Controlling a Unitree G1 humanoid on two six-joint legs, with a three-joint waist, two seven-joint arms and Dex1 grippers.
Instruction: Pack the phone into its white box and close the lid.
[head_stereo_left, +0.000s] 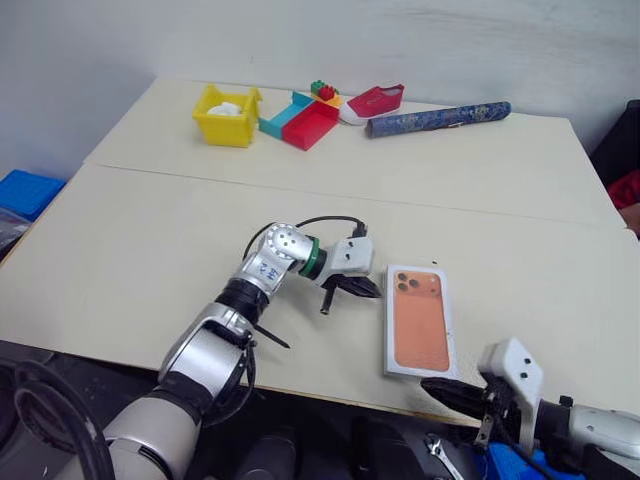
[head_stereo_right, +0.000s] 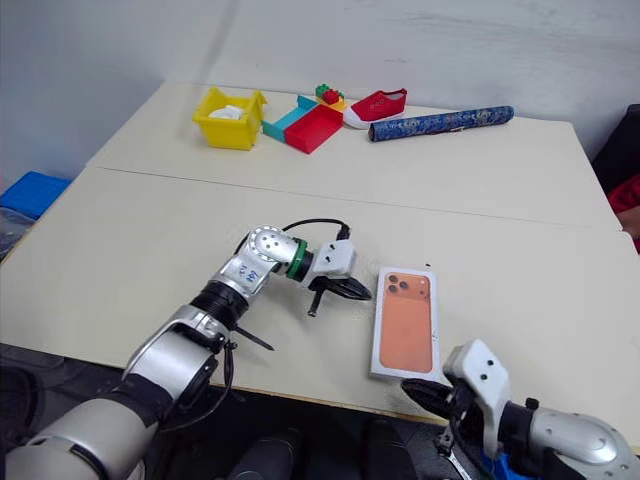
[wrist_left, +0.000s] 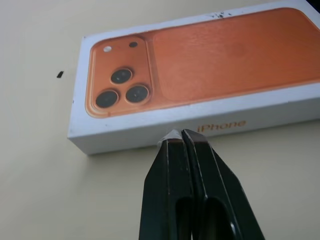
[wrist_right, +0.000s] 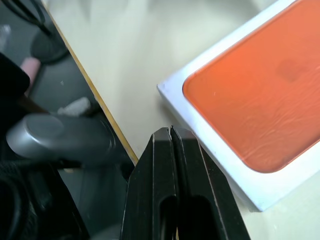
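Head views: the closed white box (head_stereo_left: 420, 320), its lid printed with an orange phone picture, lies flat near the front edge of the table (head_stereo_left: 150, 250). The left gripper (head_stereo_left: 362, 288) hovers just beside the box's left long side, fingers pressed together. The right gripper (head_stereo_left: 448, 392) sits at the table's front edge, near the box's front end, also pressed together. At the far edge stand a yellow bin (head_stereo_left: 227, 115), a red-and-teal tray (head_stereo_left: 300, 120), a red shoe (head_stereo_left: 375, 101) and a blue roll (head_stereo_left: 438, 117).

Left wrist view: the closed fingers (wrist_left: 172, 170) point at the box's side, which reads "iPhone".

Right wrist view: closed fingers (wrist_right: 160, 175) sit near the box's corner.
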